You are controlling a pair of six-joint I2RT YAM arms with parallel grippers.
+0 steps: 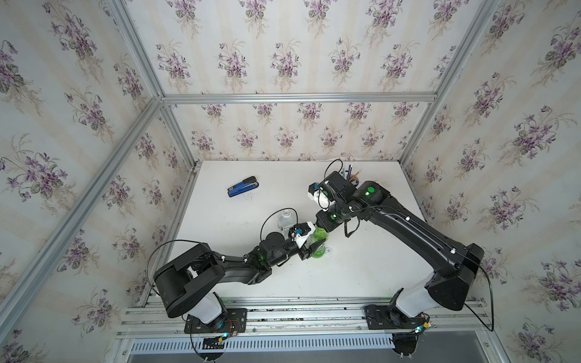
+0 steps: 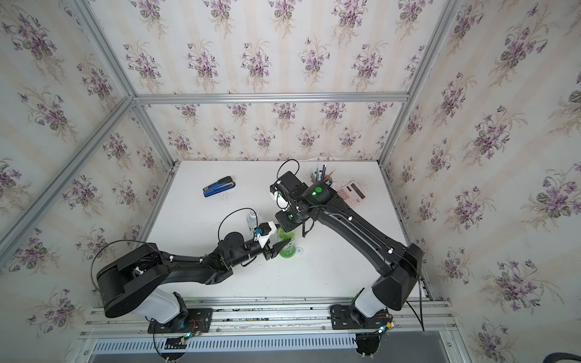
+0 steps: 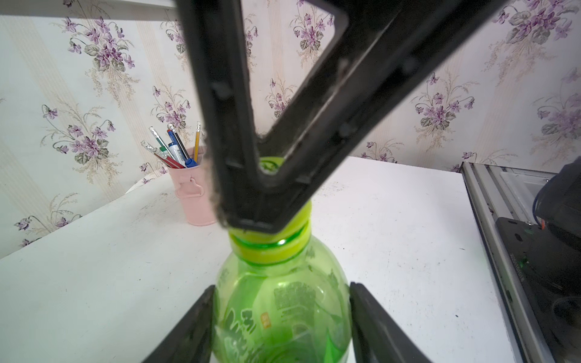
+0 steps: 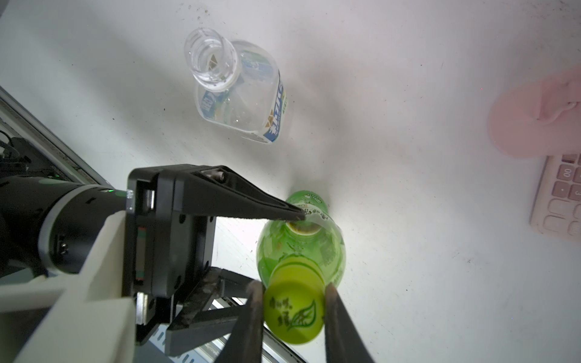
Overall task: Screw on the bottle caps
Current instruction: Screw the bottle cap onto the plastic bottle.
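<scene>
Yellow-green round plastic cap [image 4: 294, 314] sits atop the translucent green curvy plastic bottle [image 3: 283, 308], upright on the scuffed white tabletop [image 1: 361, 270] walled by violet-flowered wallpaper [image 1: 283, 56]. Right gripper [image 4: 292, 284] pinches that cap from both sides; left gripper [image 3: 282, 287] is clamped on the bottle's body. Just beside lies the small white round cap [image 1: 329, 251].

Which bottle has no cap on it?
The clear bottle, the short one with the printed label: its threaded neck stands open. The green bottle has the yellow-green cap on its neck.

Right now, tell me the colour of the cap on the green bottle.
Yellow-green cap, dark leaf print; best in right wrist view.
</scene>
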